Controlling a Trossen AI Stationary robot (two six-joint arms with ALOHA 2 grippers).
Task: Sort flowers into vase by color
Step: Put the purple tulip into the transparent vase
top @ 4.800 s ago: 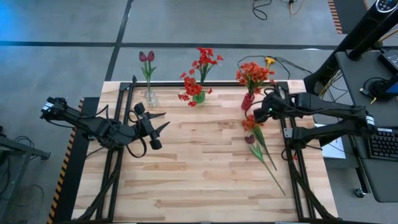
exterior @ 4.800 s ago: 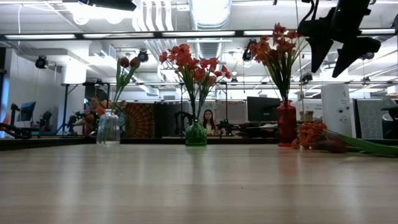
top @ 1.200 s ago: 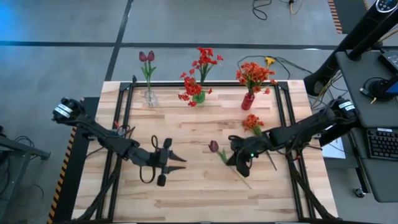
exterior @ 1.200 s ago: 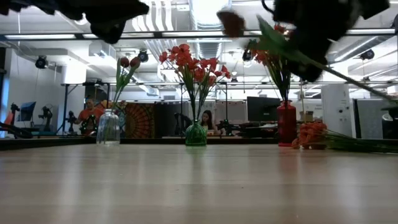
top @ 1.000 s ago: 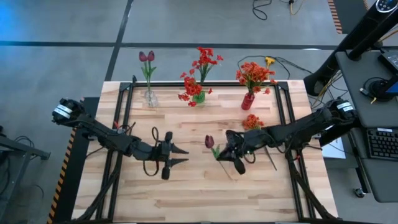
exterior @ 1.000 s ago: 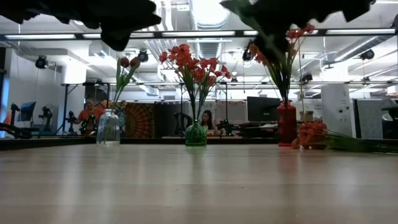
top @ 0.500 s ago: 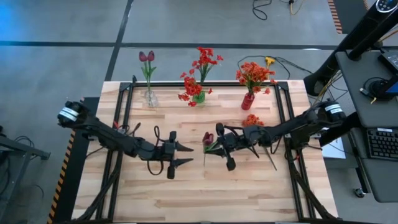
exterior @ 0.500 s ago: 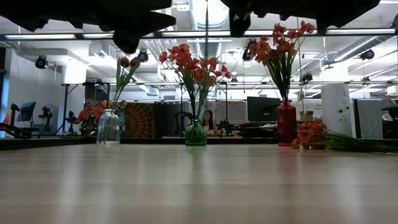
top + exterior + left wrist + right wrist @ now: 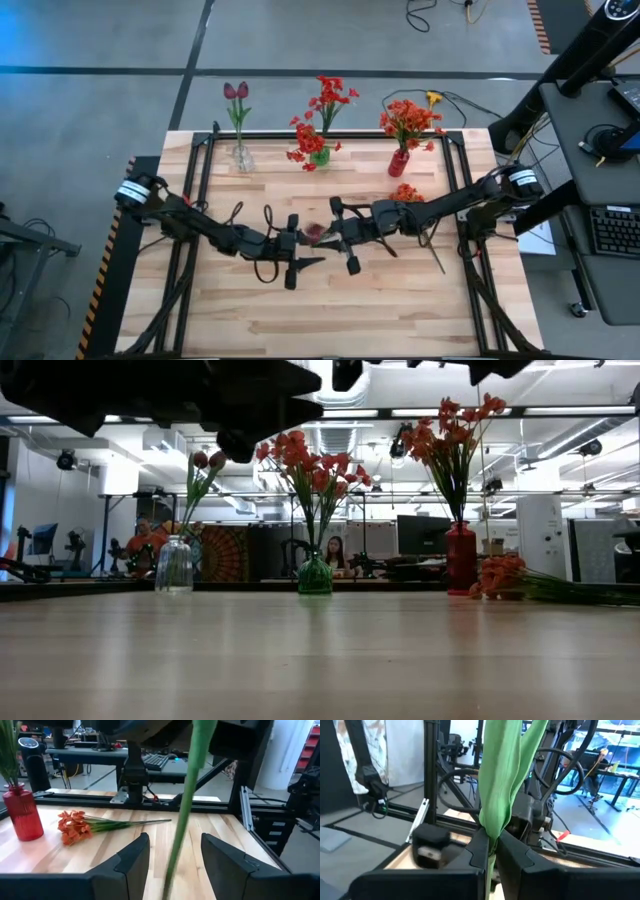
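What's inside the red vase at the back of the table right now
The red vase holds orange flowers, their blooms standing above its neck. Its wall is see-through, so the stems inside show dimly.

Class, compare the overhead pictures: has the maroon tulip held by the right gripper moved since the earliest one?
Yes. The maroon tulip lay near the red vase on the table's right side; now the right gripper holds it mid-table, below the green vase.

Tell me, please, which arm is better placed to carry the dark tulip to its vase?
Probably the left: its pincer stands open around the stem, nearer the clear vase. The right pincer grips the tulip.
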